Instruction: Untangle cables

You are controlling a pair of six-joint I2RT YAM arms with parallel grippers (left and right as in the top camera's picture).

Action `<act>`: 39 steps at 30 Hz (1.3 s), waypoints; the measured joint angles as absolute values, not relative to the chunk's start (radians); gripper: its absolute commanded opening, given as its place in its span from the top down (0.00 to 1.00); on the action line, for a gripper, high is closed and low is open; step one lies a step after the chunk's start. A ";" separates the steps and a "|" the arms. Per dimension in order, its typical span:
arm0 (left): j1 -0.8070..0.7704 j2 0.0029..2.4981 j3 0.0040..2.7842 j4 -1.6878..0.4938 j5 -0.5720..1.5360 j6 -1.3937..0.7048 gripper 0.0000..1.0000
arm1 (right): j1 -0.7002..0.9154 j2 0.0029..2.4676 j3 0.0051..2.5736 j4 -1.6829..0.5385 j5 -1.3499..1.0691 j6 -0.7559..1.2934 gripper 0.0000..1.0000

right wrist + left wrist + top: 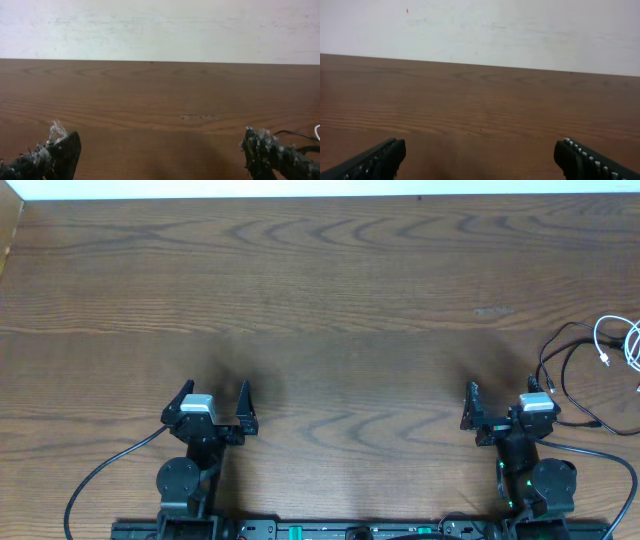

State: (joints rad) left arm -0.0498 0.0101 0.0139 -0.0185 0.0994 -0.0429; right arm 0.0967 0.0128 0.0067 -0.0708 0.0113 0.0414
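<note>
Cables are seen at the right edge of the table [320, 290] in the overhead view — a white cord [628, 340] looped at the very edge and a black cord [560, 365] curving just inside it. How far the two are wound together cannot be told, as part of the bundle is cut off by the frame.

Both arms are parked near the front edge of the surface. The left gripper [215, 402] is spread wide with nothing between its fingers, well apart from the cords. The right gripper [497, 408] is likewise released and empty; it sits near the cords, and a short stretch of black cord is caught at the right side of its wrist view, beside one finger.

No step of the untangling is judged to be begun yet — the cords lie untouched. A reach by the right arm toward the right edge is probably called for first, with one cord pinched at a free stretch. The left arm would then have to be brought across the table so that the other cord can be drawn away.
</note>
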 measured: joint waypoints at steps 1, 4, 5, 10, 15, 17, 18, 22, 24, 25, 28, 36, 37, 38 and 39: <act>-0.050 0.010 0.014 -0.019 0.102 -0.049 0.01 | 0.097 0.013 0.007 -0.071 0.011 0.041 0.01; -0.051 0.010 0.014 -0.018 0.107 -0.053 0.01 | 0.097 0.013 0.007 -0.071 0.011 0.041 0.01; -0.052 0.010 0.014 -0.018 0.107 -0.053 0.01 | 0.097 0.013 0.007 -0.071 0.011 0.041 0.01; -0.061 0.010 0.014 -0.017 0.118 -0.056 0.01 | 0.097 0.013 0.007 -0.071 0.011 0.041 0.01; -0.061 0.010 0.014 -0.015 0.136 -0.055 0.01 | 0.097 0.013 0.007 -0.071 0.011 0.041 0.01; -0.061 0.010 0.014 -0.015 0.148 -0.052 0.01 | 0.097 0.013 0.006 -0.071 0.011 0.041 0.01; -0.061 0.010 0.014 -0.014 0.154 -0.052 0.01 | 0.097 0.013 0.007 -0.071 0.011 0.041 0.01; -0.061 0.010 0.015 -0.011 0.182 -0.047 0.01 | 0.097 0.013 0.007 -0.071 0.011 0.041 0.01; -0.061 0.010 0.015 -0.009 0.199 -0.040 0.01 | 0.097 0.013 0.007 -0.071 0.011 0.041 0.01; -0.061 0.010 0.015 -0.008 0.208 -0.036 0.01 | 0.097 0.013 0.007 -0.071 0.011 0.041 0.01; -0.061 0.010 0.016 -0.007 0.225 -0.025 0.01 | 0.097 0.013 0.006 -0.071 0.011 0.041 0.01; -0.061 0.010 0.016 -0.006 0.239 -0.025 0.01 | 0.097 0.013 0.007 -0.071 0.011 0.041 0.01; -0.061 0.010 0.016 -0.006 0.239 -0.025 0.01 | 0.097 0.013 0.007 -0.071 0.011 0.041 0.01; -0.061 0.010 0.016 -0.006 0.239 -0.025 0.00 | 0.097 0.013 0.007 -0.071 0.011 0.041 0.01; -0.061 0.010 0.016 -0.006 0.239 -0.025 0.01 | 0.097 0.013 0.006 -0.071 0.011 0.041 0.01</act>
